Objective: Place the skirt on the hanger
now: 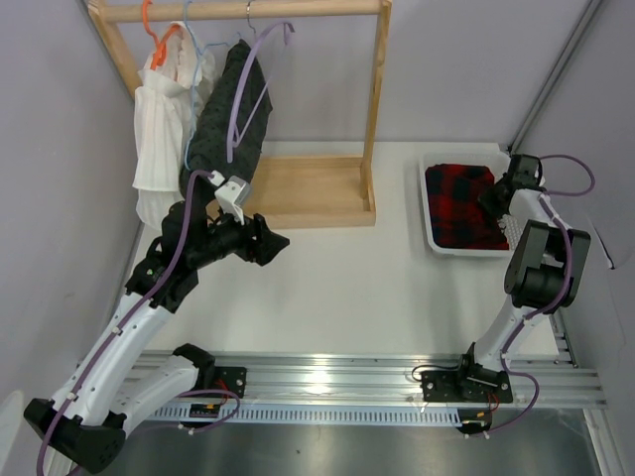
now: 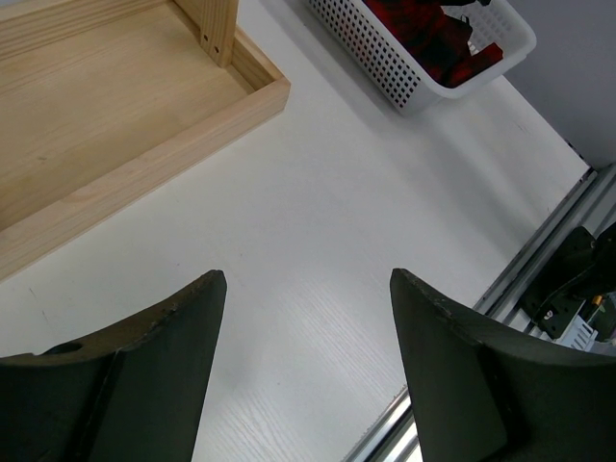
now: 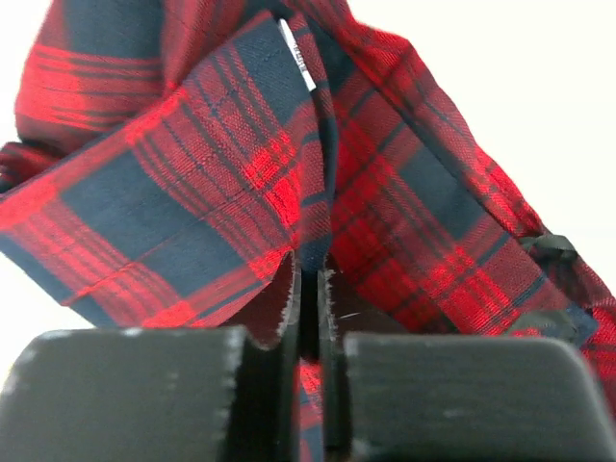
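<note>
Your right gripper (image 3: 308, 289) is clenched on a fold of the soft red-and-black checked cloth skirt (image 3: 221, 164). The skirt lies bunched in the white perforated plastic basket (image 1: 428, 213) at the far right of the white table (image 1: 337, 288). Your left gripper (image 2: 308, 284) hangs above bare tabletop with its jaws spread and nothing between them, just near of the pale wooden rack (image 2: 96, 125) and its tray base. Left of centre, the thin lilac plastic hanger (image 1: 236, 124) is hooked on the rack's rail and lies over a dark grey dotted garment (image 1: 213, 129). Left of these hang a pale blue hanger (image 1: 198, 50) and a white pleated garment (image 1: 159, 139) on an orange hanger (image 1: 162, 42). The rack's right upright post (image 1: 375, 99) stands between the lilac hanger and the basket.
</note>
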